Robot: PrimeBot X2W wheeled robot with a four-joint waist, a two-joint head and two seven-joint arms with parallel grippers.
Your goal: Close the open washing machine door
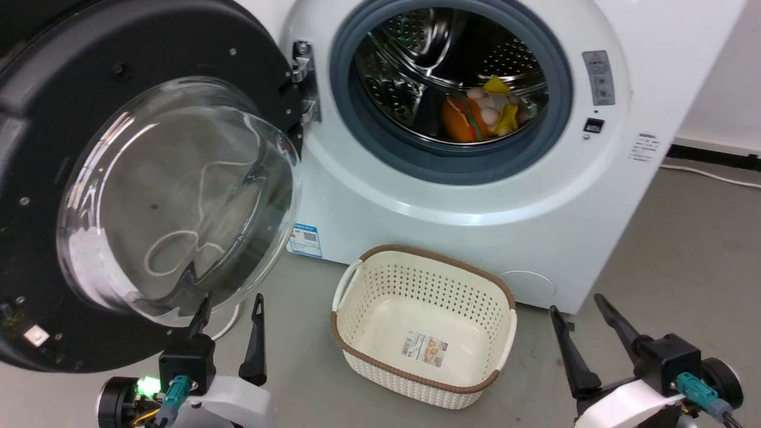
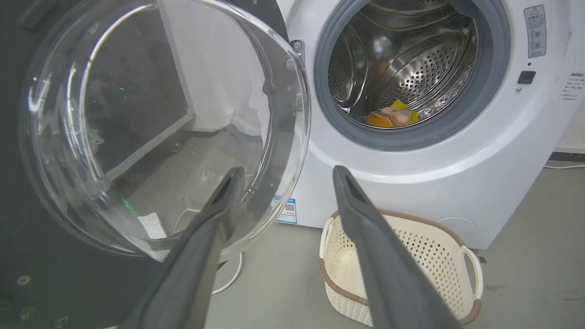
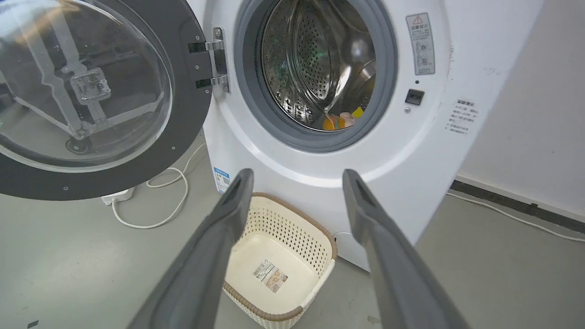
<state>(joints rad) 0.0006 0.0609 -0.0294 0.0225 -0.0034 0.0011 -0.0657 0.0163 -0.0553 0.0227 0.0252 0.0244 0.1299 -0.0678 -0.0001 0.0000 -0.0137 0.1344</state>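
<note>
The washing machine door point(image 1: 172, 196) hangs wide open at the left, its black rim around a bulging glass bowl point(image 2: 160, 123), hinged at its right edge point(image 3: 217, 59). The white washing machine point(image 1: 475, 190) shows its steel drum point(image 1: 452, 65) with colourful toys point(image 1: 484, 113) inside. My left gripper point(image 1: 232, 306) is open just below the glass bowl, apart from it, nothing between its fingers point(image 2: 219, 205). Low at the right my right gripper point(image 1: 579, 306) is open and empty, its fingers point(image 3: 237, 201) pointing toward the machine's front.
A cream perforated basket point(image 1: 362, 333) with a brown rim stands empty on the grey floor before the machine. A white cable point(image 3: 155, 219) and plug block lie under the door. A wall and a cable point(image 3: 512, 214) run along the right.
</note>
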